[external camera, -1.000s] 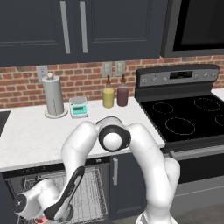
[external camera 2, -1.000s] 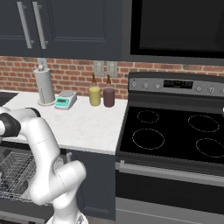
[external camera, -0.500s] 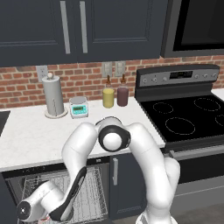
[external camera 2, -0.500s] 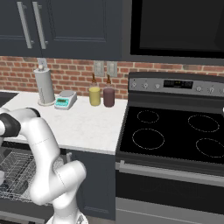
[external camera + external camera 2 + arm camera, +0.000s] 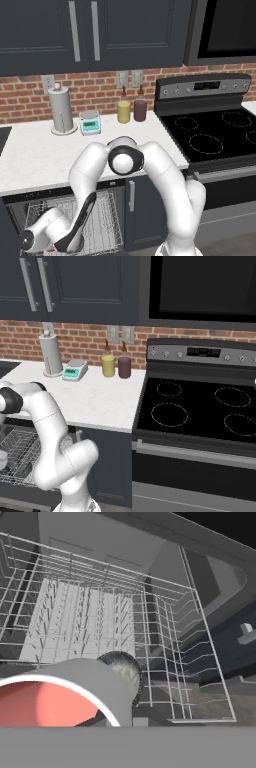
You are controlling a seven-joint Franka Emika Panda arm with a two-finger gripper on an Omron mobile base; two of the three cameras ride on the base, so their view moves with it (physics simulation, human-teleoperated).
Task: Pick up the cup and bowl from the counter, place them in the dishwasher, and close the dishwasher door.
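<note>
Counter (image 5: 35, 160): white slab. On it, along the far brick wall, stand a paper towel roll (image 5: 61, 111), a small scale (image 5: 90, 122), a yellow bottle (image 5: 123, 109) and a maroon bottle (image 5: 140, 108). Neither cup nor bowl stands on it.

Dishwasher (image 5: 65, 225): open, below the counter's near edge, left of the stove (image 5: 215, 135). Silver wire rack (image 5: 90, 622) pulled into view; dark cavity behind it. The door cannot be made out clearly.

Arm: folded down from the counter edge into the dishwasher opening, hand low at the near left of the rack in the left base view.

Hand view, looking down into the rack:
- cup (image 5: 65, 694), light grey, red-pink inside, sits close under the camera at the near left, mouth turned up toward the lens, its axis running roughly along the line of sight.
- bowl (image 5: 125, 674), dark speckled, lies in the rack just behind the cup, touching or nearly so; cannot tell which.

Claw: jaws partly open, with the cup's wall between them.

Judgement: both items are at the rack, so release and withdrawal, then the door, remain. The cup lies directly beneath the claw, so retreat should go straight back along the cup's axis to avoid tipping it onto the bowl.
</note>
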